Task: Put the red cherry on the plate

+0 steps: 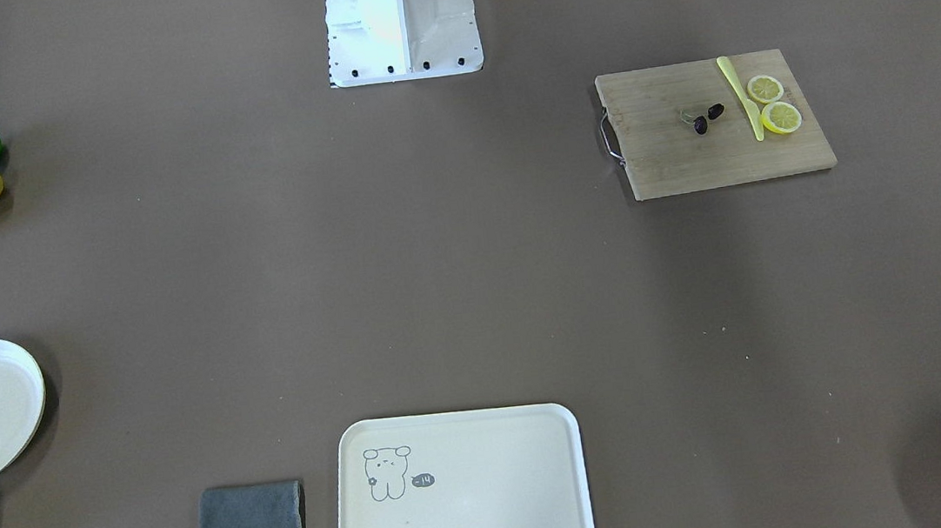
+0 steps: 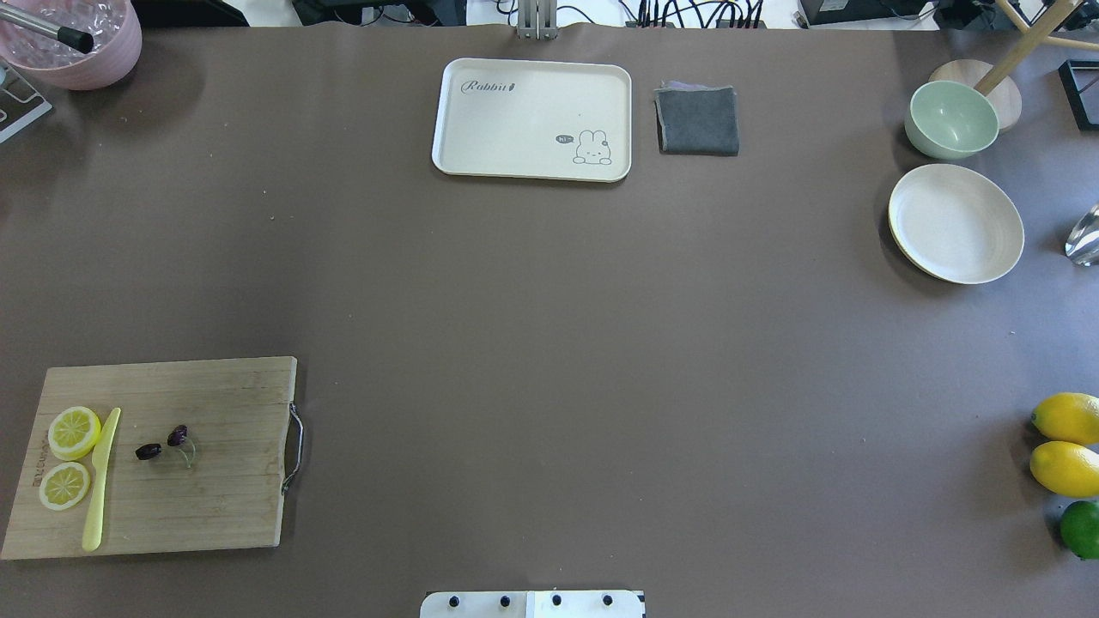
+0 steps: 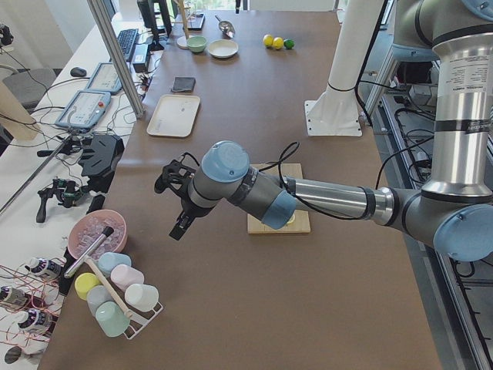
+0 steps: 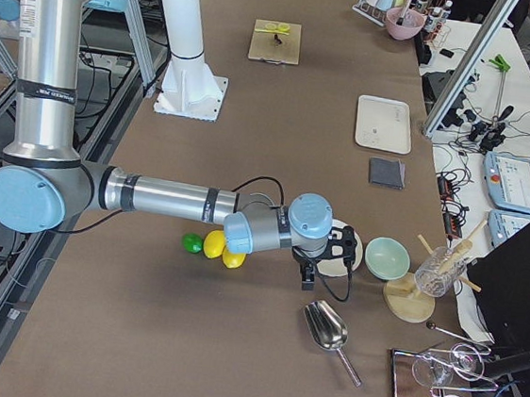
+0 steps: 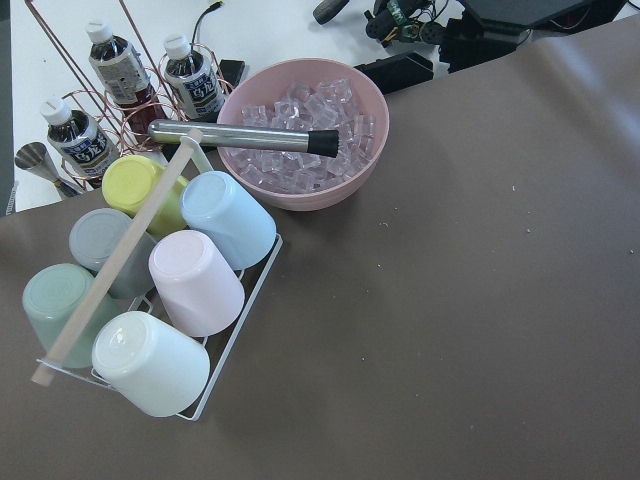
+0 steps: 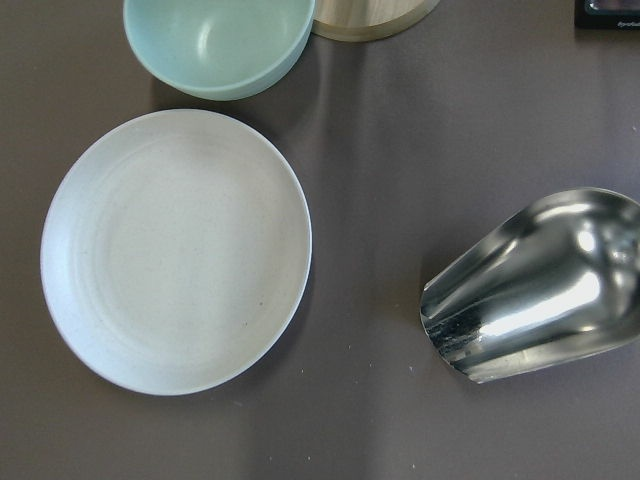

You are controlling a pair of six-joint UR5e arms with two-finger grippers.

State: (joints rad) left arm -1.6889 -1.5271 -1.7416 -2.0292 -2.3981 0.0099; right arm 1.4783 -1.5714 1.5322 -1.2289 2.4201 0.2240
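The red cherry [image 2: 163, 444], a pair of dark maroon fruits on a thin stem, lies on a wooden cutting board [image 2: 215, 506] at the table's near left; across the table the red cherry [image 1: 707, 118] shows on the same board [image 1: 687, 162]. The round cream plate [image 2: 956, 223] sits bare at the far right and shows in the left half of the right wrist view. My left gripper [image 3: 171, 185] hovers past the board near the table's left end. My right gripper [image 4: 343, 249] hangs beside the plate. Both appear only in side views, and both are open.
Two lemon slices [image 2: 73, 432] and a yellow knife [image 2: 100, 481] share the board. A bear tray [image 2: 532, 120] and grey cloth [image 2: 697, 120] lie at the far edge. Green bowl [image 2: 951, 118], metal scoop [image 6: 540, 290], lemons [image 2: 1067, 468], pink ice bowl [image 5: 305, 130] and cup rack [image 5: 150, 300] line the ends.
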